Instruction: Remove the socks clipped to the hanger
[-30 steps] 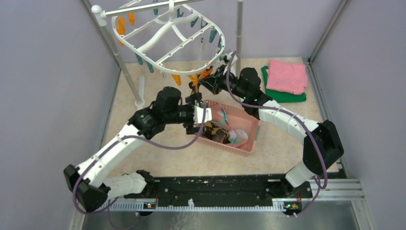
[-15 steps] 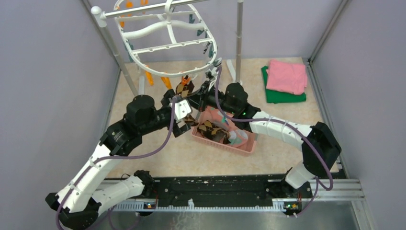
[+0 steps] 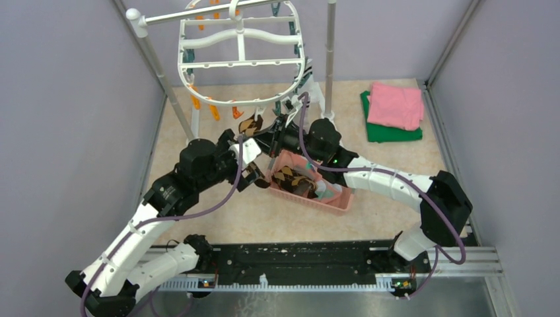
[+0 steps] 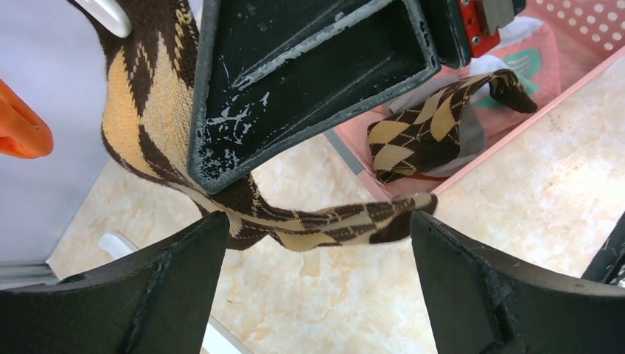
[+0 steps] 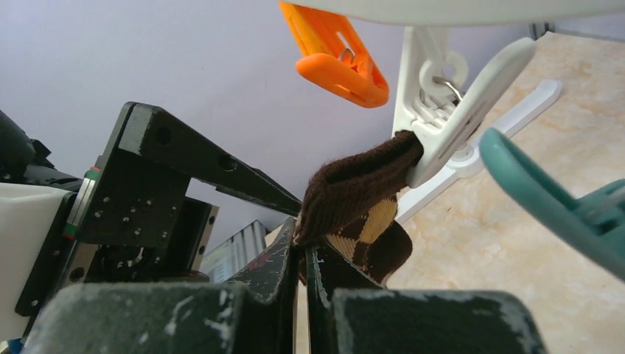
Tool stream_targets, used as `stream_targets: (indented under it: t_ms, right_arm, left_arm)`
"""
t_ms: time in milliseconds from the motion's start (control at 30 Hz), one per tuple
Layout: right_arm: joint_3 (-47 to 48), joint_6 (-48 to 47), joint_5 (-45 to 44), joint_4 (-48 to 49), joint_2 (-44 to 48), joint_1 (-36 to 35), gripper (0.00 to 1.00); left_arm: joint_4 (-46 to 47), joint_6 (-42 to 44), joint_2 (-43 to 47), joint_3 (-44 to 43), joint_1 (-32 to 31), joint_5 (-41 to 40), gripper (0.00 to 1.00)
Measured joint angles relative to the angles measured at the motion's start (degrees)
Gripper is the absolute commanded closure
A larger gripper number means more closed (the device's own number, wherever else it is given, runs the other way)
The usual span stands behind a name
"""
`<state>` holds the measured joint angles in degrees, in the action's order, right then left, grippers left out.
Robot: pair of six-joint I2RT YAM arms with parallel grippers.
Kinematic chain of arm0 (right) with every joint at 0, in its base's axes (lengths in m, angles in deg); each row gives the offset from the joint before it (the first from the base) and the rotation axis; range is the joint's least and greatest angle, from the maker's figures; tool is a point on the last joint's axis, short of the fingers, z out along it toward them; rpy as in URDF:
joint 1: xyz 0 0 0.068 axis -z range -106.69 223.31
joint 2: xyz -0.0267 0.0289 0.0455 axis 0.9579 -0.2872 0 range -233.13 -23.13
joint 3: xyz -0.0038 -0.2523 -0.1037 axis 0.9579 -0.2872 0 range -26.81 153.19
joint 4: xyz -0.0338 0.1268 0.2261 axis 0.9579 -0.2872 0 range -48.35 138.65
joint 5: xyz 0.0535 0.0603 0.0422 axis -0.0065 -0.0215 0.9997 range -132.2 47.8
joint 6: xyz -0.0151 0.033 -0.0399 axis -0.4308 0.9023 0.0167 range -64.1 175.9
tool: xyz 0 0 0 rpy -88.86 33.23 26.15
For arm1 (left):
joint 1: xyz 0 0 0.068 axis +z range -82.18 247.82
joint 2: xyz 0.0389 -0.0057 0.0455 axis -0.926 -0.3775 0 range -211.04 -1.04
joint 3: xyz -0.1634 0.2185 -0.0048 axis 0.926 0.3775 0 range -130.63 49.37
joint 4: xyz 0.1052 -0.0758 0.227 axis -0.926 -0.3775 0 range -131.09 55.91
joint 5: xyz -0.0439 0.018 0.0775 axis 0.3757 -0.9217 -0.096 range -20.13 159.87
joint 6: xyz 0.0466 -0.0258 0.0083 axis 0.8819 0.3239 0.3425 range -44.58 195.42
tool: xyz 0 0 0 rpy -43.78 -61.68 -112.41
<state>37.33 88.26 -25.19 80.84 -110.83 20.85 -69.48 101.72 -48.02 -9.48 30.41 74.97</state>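
The brown diamond sock (image 5: 354, 184) hung at the centre of my right-wrist view. Its top edge was bitten by a white clip (image 5: 442, 125) on the hanger (image 3: 241, 64), which filled the upper middle of the overhead view. My right claw (image 5: 302, 254) was pinched tight on the sock just below that clip. The sock's tail drooped across the gap of my left claw (image 4: 317, 221), whose fingers stood wide apart on either side. An orange clip (image 5: 335, 55) hung at upper centre and a teal clip (image 5: 545, 199) at the right. Near the centre of the overhead view, a pink basket (image 3: 310, 200) on the table (image 3: 277, 221) held a second diamond sock (image 4: 413, 133).
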Motion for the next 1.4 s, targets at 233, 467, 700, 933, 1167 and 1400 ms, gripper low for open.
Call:
stream_targets:
  t_ms: [233, 467, 700, 933, 1167, 1400]
  right_arm:
    - [0.02, 3.76, 0.98, 1.79, -0.13, -0.02, 1.00]
    - [0.48, 5.92, 1.90, 1.97, -0.20, -0.02, 1.00]
    - [1.57, 6.23, 1.60, 1.16, -0.46, -0.04, 1.00]
    - [1.57, 6.23, -1.70, -2.97, -0.46, -0.15, 0.88]
    - [1.40, 6.25, -6.03, -6.03, -0.39, -0.28, 0.42]
    - [0.37, 2.56, -16.37, -11.34, 4.17, -0.31, 0.42]
  left_arm:
    - [3.21, -5.29, -0.90, 0.35, 3.65, 5.03, 0.02]
    - [5.70, -8.28, -3.78, 1.38, 9.75, 10.78, 0.12]
    - [6.97, -8.83, -3.63, 3.26, 10.49, 11.78, 0.49]
    - [8.46, -7.87, -0.83, 5.77, 10.49, 11.15, 1.00]
    - [8.76, -6.58, 0.11, 6.69, 10.49, 9.40, 1.00]
    - [9.29, -4.66, 0.11, 6.99, 10.49, 8.96, 1.00]
